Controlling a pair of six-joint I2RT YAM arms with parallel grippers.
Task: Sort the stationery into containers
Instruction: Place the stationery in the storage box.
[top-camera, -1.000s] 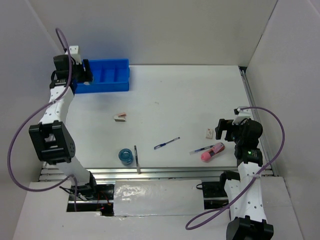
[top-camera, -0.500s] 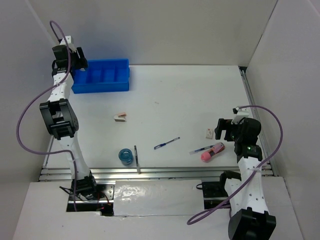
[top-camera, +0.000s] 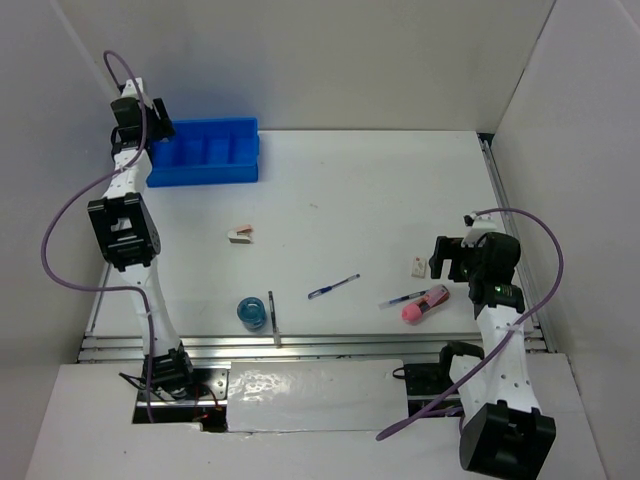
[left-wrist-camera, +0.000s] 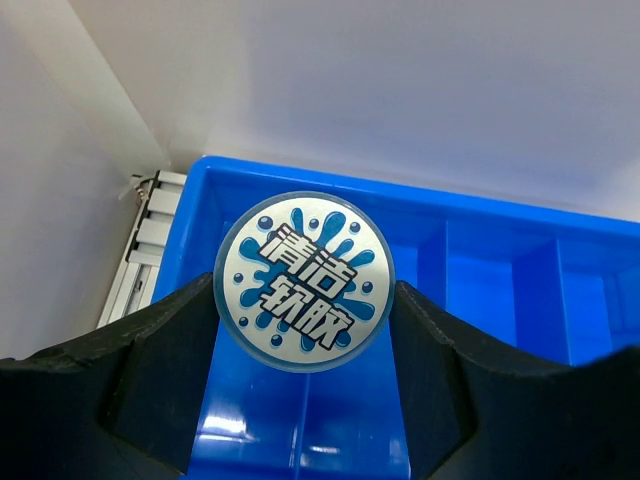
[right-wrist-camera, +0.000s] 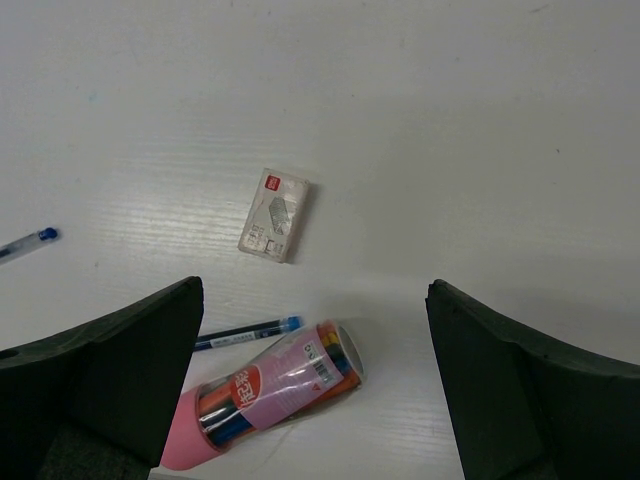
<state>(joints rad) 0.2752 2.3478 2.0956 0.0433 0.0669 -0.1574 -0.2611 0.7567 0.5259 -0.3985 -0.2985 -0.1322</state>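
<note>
Over the tray (left-wrist-camera: 480, 290), outstretched left gripper (left-wrist-camera: 301, 308) grasps round gel container (left-wrist-camera: 303, 278); right gripper (right-wrist-camera: 312, 290) hovers released.

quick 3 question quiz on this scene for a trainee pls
1. True or false: the left gripper holds a disc over the tray.
2. What lies right beside the tube? A) disc B) pen C) tray
3. Fill in: the right gripper is ___ (open or shut).

Key: 1 true; 2 B; 3 open.
</note>
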